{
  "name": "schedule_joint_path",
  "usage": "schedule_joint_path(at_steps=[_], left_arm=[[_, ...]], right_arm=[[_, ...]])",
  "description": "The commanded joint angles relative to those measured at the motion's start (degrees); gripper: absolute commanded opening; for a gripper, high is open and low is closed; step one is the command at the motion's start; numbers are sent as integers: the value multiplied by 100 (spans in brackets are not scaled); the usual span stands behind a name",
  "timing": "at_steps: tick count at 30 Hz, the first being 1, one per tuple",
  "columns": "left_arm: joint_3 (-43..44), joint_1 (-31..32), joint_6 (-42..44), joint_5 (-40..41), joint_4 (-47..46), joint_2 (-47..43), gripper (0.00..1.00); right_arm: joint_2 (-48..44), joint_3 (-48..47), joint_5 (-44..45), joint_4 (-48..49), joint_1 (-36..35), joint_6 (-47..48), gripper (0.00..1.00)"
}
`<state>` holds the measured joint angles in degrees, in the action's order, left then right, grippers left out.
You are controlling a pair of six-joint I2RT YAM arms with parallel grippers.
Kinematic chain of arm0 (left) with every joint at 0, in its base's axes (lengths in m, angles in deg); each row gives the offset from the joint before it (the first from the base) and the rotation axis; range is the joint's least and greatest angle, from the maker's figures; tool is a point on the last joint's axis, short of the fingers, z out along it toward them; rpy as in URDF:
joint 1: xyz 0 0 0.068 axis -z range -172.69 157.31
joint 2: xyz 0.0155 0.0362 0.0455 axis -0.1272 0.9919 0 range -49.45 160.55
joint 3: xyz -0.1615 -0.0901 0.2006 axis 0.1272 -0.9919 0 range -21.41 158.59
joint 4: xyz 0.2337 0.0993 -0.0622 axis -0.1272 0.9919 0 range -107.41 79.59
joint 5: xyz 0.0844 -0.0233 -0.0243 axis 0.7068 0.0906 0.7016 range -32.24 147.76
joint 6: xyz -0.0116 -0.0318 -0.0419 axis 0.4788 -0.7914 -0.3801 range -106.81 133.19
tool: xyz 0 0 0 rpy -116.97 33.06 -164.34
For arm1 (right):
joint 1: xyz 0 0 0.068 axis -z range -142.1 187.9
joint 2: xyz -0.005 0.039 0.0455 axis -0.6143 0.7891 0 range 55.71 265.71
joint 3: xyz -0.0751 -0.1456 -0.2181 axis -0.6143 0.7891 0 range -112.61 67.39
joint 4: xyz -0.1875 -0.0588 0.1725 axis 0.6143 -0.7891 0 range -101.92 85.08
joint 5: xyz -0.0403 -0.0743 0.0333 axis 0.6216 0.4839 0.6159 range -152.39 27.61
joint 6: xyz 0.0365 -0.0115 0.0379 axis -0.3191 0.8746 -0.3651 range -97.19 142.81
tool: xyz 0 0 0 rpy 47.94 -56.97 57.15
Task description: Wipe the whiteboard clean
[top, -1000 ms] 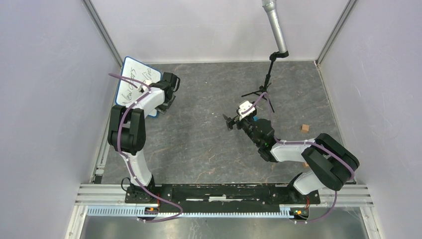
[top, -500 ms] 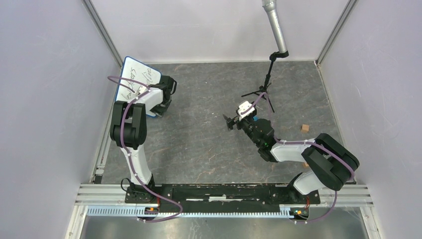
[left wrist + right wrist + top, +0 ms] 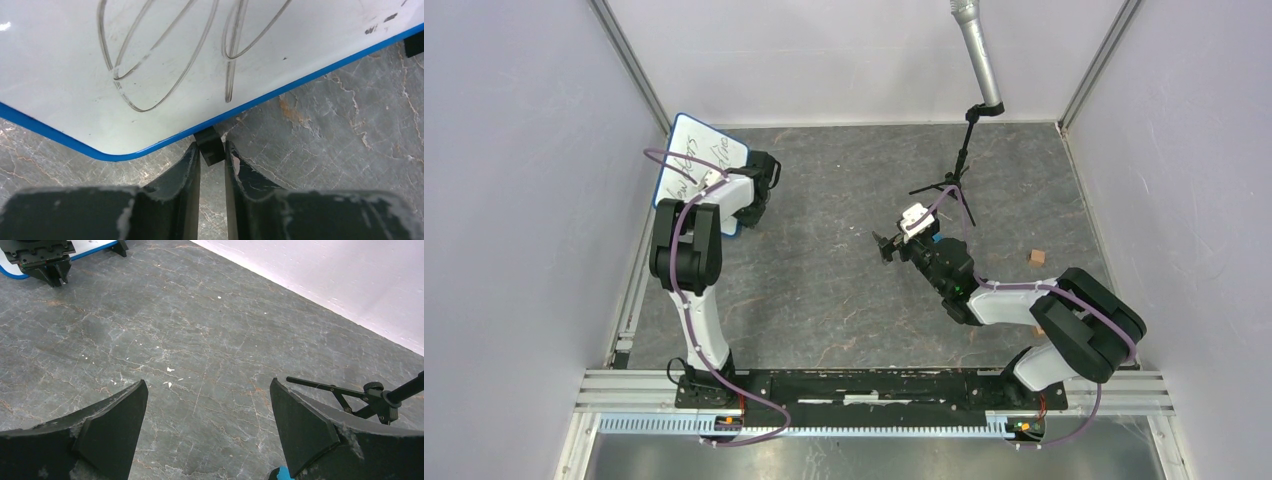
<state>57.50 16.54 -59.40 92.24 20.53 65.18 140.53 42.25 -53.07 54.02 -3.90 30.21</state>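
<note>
Found the whiteboard at the far-left corner of the table, black scrawl across its face. Saw the left tool pinched narrow on the board's small black foot under the blue rim. Saw the right tool mid-table, spread wide over bare grey surface. Noted a microphone stand beyond it, a brown block further right.

Bare floor between whiteboard and tripod
</note>
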Motion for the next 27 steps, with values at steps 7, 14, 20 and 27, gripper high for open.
schedule_joint_path(at_steps=[7, 14, 20, 27], left_arm=[[-397, 199, 91, 235, 118, -501, 7], [-1115, 631, -4, 177, 126, -1087, 2], [-1801, 1088, -548, -357, -5, -1440, 2], [-2155, 1887, -1047, -609, -192, -1631, 2]], right_arm=[[-114, -206, -12, 88, -12, 64, 98], [-140, -193, 9, 44, -12, 45, 98], [-163, -179, 3, 13, -12, -9, 98], [-179, -158, -79, -5, -12, -85, 98]])
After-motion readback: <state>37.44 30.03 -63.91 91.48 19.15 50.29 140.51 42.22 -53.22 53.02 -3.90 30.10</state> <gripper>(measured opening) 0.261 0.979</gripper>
